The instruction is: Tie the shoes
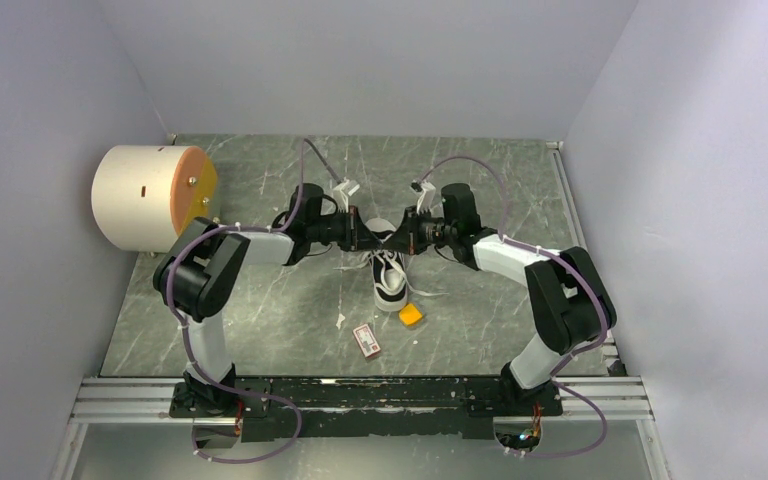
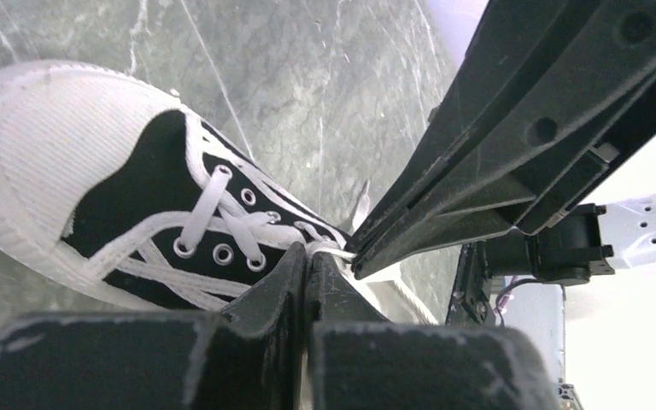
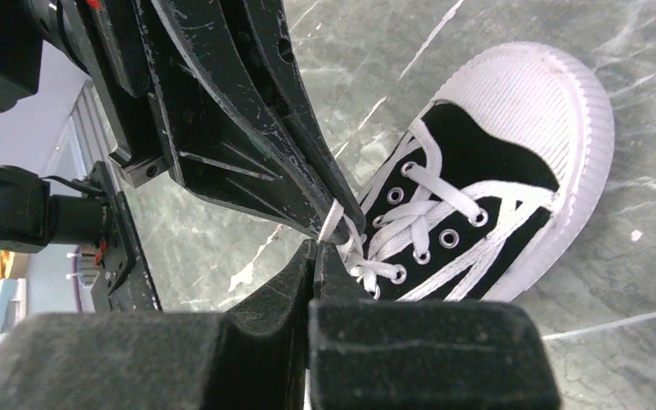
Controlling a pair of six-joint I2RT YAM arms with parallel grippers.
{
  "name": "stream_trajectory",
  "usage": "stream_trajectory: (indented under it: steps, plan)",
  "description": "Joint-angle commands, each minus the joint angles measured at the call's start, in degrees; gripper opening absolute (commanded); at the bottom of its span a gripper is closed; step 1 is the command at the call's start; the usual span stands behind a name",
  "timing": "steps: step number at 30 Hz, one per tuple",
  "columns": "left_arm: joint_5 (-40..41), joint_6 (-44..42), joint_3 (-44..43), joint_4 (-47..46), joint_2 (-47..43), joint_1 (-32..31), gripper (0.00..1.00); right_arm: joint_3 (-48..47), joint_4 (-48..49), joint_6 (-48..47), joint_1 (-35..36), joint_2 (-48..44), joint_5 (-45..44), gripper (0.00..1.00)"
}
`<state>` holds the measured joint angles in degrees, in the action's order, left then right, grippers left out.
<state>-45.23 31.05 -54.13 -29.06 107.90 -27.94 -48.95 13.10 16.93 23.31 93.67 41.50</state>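
Lying near the middle of the green stone desk [image 1: 260, 320] is the shoe [image 1: 390, 285]. It is black and white, and its white toe points away from the bottoms of the arms. Both hands meet tip to tip right over part of its laces, so the top camera cannot see that part.

The left hand [image 2: 307, 260] is pinched tight, with no gap between its fingers [image 2: 278, 286]. A white bit of the laces [image 2: 222, 226] runs into its tip. The right hand [image 3: 314, 252] is pinched tight too, with a lace at its tip. In each wrist camera the other hand is a big black shape that blocks a lot of the view.

The rest of the laces cross over the holes on the shoe. One loose end trails onto the desk to the right of the shoe.

A small orange block [image 1: 411, 316] sits just beside the heel. A red-and-white card [image 1: 367, 340] lies a bit nearer the arms, with a tiny white scrap [image 1: 340, 321] near it. A big round white drum [image 1: 145, 197] with a tan face stands at the far left, well apart from the shoe.
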Motion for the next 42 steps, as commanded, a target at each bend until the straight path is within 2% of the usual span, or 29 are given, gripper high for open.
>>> stream_trajectory:
  steps: [1,8,11,14,16,18,24,26,28,31,33,37,42]
  plan:
    - [2.3,9.0,1.9,-15.5,0.4,1.1,0.05,3.0,4.9,6.5,0.4,-2.4,4.2,0.00]
    - [3.2,9.3,2.7,-16.8,1.9,0.1,0.05,5.3,12.0,14.9,4.0,-1.4,3.7,0.00]
    - [3.0,9.2,2.3,-16.8,2.8,-0.5,0.05,6.5,15.3,18.0,5.1,-1.9,1.9,0.03]
    - [2.5,9.9,2.8,-18.6,3.7,-0.9,0.05,4.7,14.0,19.3,6.9,-0.7,1.5,0.08]
    - [2.2,10.4,3.2,-19.8,4.2,-0.9,0.05,4.3,12.4,19.9,7.0,-0.5,1.2,0.14]
    - [1.9,10.2,3.3,-20.3,4.4,-0.9,0.05,4.7,10.4,19.5,6.8,-2.5,0.7,0.27]
    - [1.6,8.1,3.2,-18.5,3.9,-0.7,0.05,4.2,-6.2,10.3,1.3,-11.5,-2.8,0.50]
    - [1.4,8.2,3.4,-18.8,3.9,-0.6,0.05,3.0,-11.5,6.8,-1.0,-12.9,-4.0,0.53]
    - [1.2,8.3,3.7,-18.9,3.9,-0.5,0.05,2.6,-14.3,3.8,-2.5,-13.2,-6.6,0.54]
    - [1.0,7.8,3.7,-18.2,3.7,-0.5,0.05,1.9,-11.7,4.5,-4.8,-10.7,-7.6,0.51]
    - [0.6,7.6,3.5,-17.6,3.9,-0.5,0.05,1.0,-8.9,6.1,-6.3,-8.2,-5.6,0.45]
    - [0.3,7.2,3.2,-17.2,4.0,-0.4,0.05,-1.2,-7.2,3.5,-6.5,-2.0,-2.0,0.31]
    - [0.3,6.9,3.1,-16.6,3.8,-0.4,0.05,-3.7,-4.6,2.2,-6.4,3.4,3.5,0.29]
